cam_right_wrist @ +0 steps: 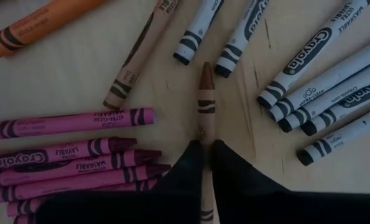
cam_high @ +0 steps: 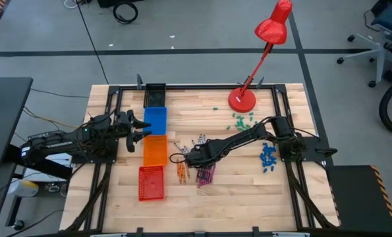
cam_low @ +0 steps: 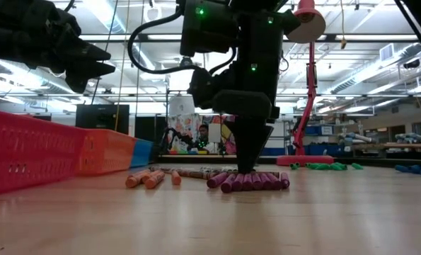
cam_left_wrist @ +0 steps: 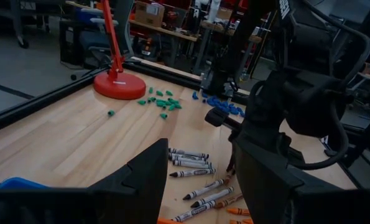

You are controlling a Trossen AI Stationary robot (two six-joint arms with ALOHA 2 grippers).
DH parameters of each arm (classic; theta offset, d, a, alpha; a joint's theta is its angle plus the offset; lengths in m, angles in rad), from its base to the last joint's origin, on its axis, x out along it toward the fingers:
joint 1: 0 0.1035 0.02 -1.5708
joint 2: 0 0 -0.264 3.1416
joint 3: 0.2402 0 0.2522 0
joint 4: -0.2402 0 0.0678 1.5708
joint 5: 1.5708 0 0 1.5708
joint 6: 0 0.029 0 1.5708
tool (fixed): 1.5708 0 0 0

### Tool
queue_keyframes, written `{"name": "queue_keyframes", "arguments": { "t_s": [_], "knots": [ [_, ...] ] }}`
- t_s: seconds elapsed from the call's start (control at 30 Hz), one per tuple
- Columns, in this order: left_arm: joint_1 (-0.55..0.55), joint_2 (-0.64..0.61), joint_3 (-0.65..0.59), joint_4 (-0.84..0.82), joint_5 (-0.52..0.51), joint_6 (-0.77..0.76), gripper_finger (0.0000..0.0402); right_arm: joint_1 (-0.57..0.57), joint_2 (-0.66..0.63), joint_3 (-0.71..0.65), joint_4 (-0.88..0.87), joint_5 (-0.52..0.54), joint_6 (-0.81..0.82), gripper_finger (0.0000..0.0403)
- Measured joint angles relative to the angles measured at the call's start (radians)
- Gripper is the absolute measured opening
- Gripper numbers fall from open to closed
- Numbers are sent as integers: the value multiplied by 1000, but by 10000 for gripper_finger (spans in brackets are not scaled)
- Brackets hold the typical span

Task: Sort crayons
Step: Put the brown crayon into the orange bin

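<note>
The right gripper [cam_right_wrist: 204, 152] was down on the wooden table [cam_high: 248, 197] near its middle, its two dark fingers [cam_right_wrist: 234, 171] closed around a tan crayon [cam_right_wrist: 206, 99] that lay flat on the wood with its tip pointing away from the wrist. Just beside that crayon on one side lay the pink crayons [cam_right_wrist: 60, 162], packed side by side in a row; on the other side were the grey crayons [cam_right_wrist: 321, 81], fanned loosely. An orange crayon [cam_right_wrist: 29, 28] and a second tan one [cam_right_wrist: 138, 56] lay a little farther off. In the low view the gripper's tip met the table at the pink row [cam_low: 249, 180], with the orange crayons [cam_low: 150, 178] nearby.

The left gripper [cam_high: 140, 128] hovered open over the blue bin [cam_high: 155, 120], which stood in a line with an orange bin [cam_high: 155, 150] and a red bin [cam_high: 151, 182]. A red lamp [cam_high: 252, 79] stood at the far side, with green bits [cam_high: 240, 119] near its base and blue bits [cam_high: 269, 157] by the right arm.
</note>
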Motion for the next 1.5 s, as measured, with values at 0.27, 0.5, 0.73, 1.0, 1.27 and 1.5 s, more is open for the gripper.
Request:
{"name": "queue_keyframes", "arguments": {
  "t_s": [0.27,0.5,0.73,1.0,1.27,1.5],
  "knots": [
    [0,0,0,1,0,1,192,-1,-7,4,2,38,26,22],
    [0,0,0,2,0,2,192,-5,-6,64,-38,68,13,23],
    [0,0,0,2,0,3,192,-11,-9,141,-94,69,-8,24],
    [0,0,1,-22,0,4,192,-27,-11,174,63,115,-38,31],
    [0,0,1,-26,0,4,192,-86,-11,175,366,33,4,33],
    [0,0,1,-32,0,4,192,-104,-9,175,606,7,90,33]
  ]
}}
